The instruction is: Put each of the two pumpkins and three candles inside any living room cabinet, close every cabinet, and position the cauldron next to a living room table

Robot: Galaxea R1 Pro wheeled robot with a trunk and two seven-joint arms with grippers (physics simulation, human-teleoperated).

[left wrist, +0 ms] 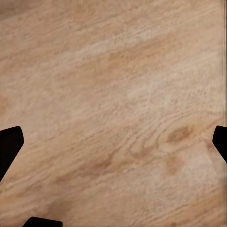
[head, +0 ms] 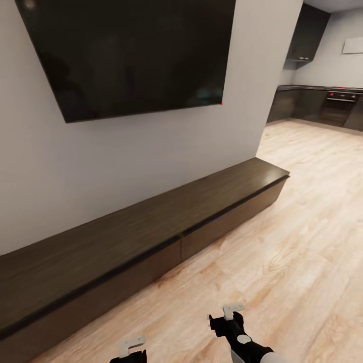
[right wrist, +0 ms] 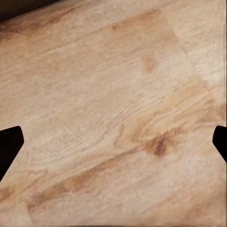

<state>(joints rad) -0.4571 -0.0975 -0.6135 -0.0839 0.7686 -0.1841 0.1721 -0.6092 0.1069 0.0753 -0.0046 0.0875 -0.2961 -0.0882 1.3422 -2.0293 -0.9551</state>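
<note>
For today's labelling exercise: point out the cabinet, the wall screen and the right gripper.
cabinet (head: 151,222), head view, on its dark top.
wall screen (head: 131,50), head view, on the black panel.
right gripper (head: 225,316), head view, between its fingertips.

I can read no text, label, brand or number anywhere in my feeds. The dark wall screen (head: 131,55) on the left shows me only a blank glossy face with a small red dot at its lower right corner, and the long cabinet (head: 151,227) below it has plain fronts. The far kitchen units (head: 322,103) on the right are too small and blurred for me to make out any marking.
</note>
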